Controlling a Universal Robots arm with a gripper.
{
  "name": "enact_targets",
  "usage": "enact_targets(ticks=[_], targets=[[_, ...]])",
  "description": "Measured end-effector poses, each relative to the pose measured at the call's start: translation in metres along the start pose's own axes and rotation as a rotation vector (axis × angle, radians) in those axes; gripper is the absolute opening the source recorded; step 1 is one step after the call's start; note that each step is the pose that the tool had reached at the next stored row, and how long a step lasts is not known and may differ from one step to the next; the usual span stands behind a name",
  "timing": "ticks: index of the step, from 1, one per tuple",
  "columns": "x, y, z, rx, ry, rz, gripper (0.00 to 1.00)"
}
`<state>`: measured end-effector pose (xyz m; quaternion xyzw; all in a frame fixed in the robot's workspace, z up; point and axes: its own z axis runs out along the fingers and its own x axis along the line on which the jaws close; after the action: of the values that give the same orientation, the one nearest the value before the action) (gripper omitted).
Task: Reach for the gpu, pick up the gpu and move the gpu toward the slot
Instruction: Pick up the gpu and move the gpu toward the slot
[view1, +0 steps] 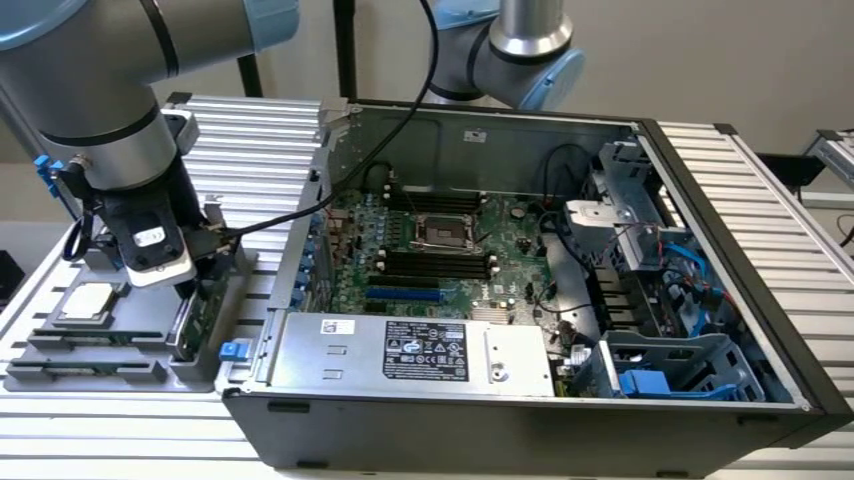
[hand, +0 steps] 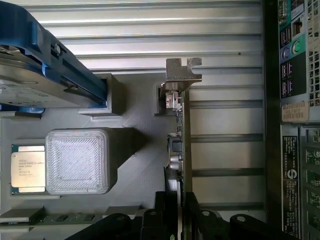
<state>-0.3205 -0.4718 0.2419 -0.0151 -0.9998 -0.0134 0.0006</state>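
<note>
The gpu (hand: 183, 150) bracket (hand: 182, 70) is dull metal, the tray (hand: 140, 165) matt plastic.

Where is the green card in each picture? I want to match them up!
Exterior view: the green card stands on edge in the gray tray at the exterior view's left, right under the gripper.
Wrist view: the green card is seen edge-on, running from its silver bracket to the gripper.
Shared landmark: the square silver chip, lying in the same tray.
</note>
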Motion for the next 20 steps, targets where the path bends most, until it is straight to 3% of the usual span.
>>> enact_targets(ticks=[9,17,20], targets=[[0.0,0.0,-0.0003,-0.0001,0.0008,0.0,0.26],[0.0,0.0001,-0.006,-0.0009,0.0313,0.0,0.26],[-0.001,0.0003,-0.0104,-0.0017,0.039,0.0,0.26]])
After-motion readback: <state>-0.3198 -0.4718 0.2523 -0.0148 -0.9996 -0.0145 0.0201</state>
